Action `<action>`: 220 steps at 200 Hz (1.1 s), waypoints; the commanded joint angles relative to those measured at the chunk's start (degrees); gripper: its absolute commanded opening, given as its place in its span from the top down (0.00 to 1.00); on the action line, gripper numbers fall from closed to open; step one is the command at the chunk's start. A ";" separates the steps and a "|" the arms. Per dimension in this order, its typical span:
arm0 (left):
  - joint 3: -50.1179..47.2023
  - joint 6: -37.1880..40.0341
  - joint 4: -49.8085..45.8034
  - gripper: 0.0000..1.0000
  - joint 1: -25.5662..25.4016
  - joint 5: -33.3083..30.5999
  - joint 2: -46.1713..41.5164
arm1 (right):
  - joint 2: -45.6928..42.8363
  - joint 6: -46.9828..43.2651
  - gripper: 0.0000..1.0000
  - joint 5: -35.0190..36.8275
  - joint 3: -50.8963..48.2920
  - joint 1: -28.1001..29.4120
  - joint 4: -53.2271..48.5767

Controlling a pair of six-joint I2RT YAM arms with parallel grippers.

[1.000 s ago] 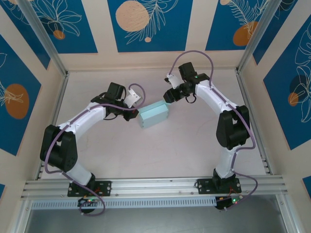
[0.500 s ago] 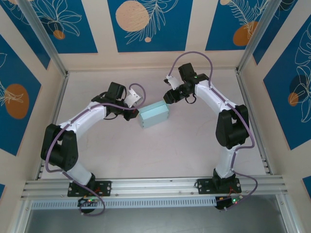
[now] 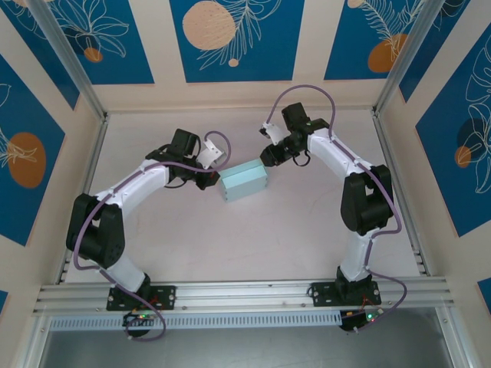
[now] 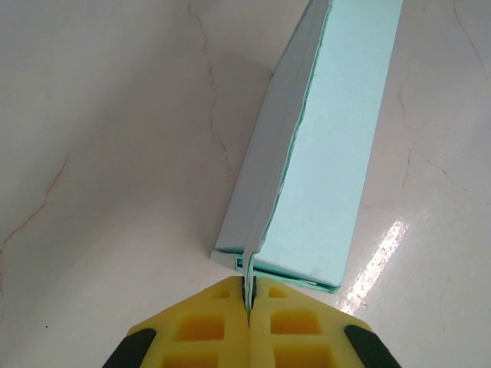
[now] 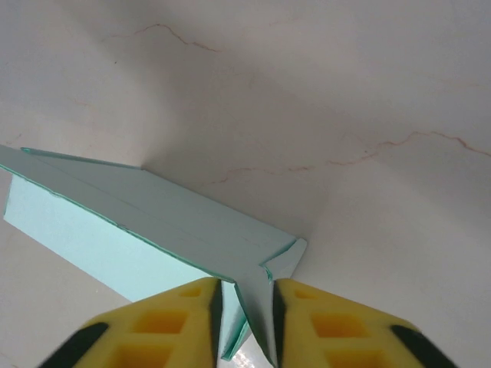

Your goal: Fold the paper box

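Observation:
The paper box [image 3: 242, 181] is a pale light-blue rectangular box, not yet closed, lying on the white table, mid-field. My left gripper [image 3: 213, 178] is at its left end. In the left wrist view the yellow fingers [image 4: 207, 322] are shut on a thin flap edge of the box [image 4: 330, 153], pinched at the left gripper [image 4: 248, 295]. My right gripper [image 3: 266, 157] is at the box's far right corner. In the right wrist view an end flap of the box [image 5: 153, 222] stands slanted inside the right gripper [image 5: 247, 307], with a gap still showing beside it.
The white marbled table [image 3: 291, 230] is enclosed by blue-patterned walls and slanted aluminium posts [image 3: 395, 176] on both sides. An aluminium rail [image 3: 245, 293] carrying both arm bases runs along the near edge.
The right gripper's jaws have narrowed around the box's end flap, and its wrist has shifted slightly. The left gripper and the box have stayed put.

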 commanded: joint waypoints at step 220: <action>-9.99 -21.53 19.18 1.00 -2.29 -13.46 -5.93 | 2.52 30.77 0.99 39.58 4.29 19.67 -7.14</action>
